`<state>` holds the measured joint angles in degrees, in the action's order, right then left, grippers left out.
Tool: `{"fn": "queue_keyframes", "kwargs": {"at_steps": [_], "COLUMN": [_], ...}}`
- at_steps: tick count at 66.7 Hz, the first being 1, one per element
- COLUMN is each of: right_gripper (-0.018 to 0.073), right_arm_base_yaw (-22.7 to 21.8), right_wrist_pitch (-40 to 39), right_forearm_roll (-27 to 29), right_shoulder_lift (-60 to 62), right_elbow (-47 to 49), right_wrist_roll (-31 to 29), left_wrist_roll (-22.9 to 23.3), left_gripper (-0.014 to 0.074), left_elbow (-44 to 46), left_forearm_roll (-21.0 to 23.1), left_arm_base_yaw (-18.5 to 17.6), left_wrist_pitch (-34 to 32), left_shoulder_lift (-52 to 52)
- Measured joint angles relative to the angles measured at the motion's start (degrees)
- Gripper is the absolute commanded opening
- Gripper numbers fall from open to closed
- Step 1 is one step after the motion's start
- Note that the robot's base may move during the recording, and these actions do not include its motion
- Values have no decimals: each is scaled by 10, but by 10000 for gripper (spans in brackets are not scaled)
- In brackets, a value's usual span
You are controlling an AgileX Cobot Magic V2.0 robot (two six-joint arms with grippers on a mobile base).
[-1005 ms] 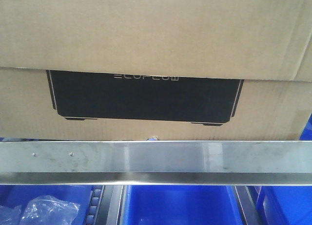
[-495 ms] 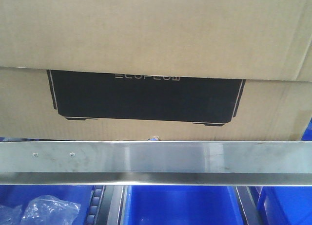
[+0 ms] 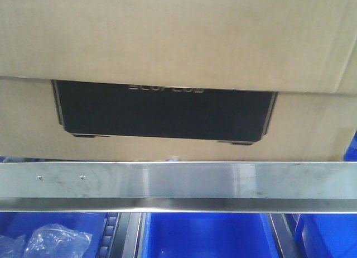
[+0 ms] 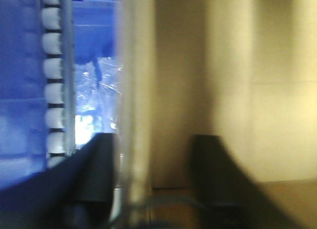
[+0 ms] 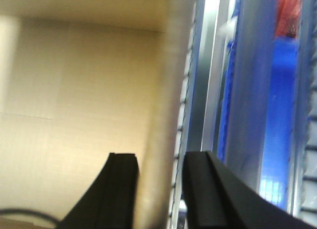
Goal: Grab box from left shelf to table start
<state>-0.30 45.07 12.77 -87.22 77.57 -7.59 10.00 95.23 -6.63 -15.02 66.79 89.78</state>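
Cardboard, stiff but crushable: the box [image 3: 178, 40] sits on the shelf [image 3: 178, 180], above blue bins [image 3: 206, 235], likely bulky and heavy, best squeezed from both ends. Left end effector [image 4: 153, 189] and right end effector [image 5: 160, 189] each straddle what looks like a box edge, fingers apart; whether they actually pinch it, I cannot tell.

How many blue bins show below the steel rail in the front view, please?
3: the left bin, the middle bin, the right bin at the edge. The box may hide others.
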Motion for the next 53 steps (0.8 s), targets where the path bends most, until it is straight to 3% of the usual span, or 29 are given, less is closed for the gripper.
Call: {"fn": "queue_keyframes", "kwargs": {"at_steps": [4,32,53], "right_gripper": [56,58,58], "right_arm_base_yaw": [0,3,3], "right_wrist_pitch": [0,13,37], "right_forearm_roll": [6,13,11], "right_shoulder_lift": [0,48,199], "right_elbow": [0,-1,-36], "right_wrist_roll": [0,0,9], "left_wrist_roll": [19,49,59], "left_gripper": [-109,-92,-92], "left_elbow": [1,-1,-72], "left_forearm_roll": [-7,-20,7], "left_arm_base_yaw": [0,0,0], "left_wrist_pitch": [-1,-16,-39], "left_shoulder_lift": [3,-9,-151]}}
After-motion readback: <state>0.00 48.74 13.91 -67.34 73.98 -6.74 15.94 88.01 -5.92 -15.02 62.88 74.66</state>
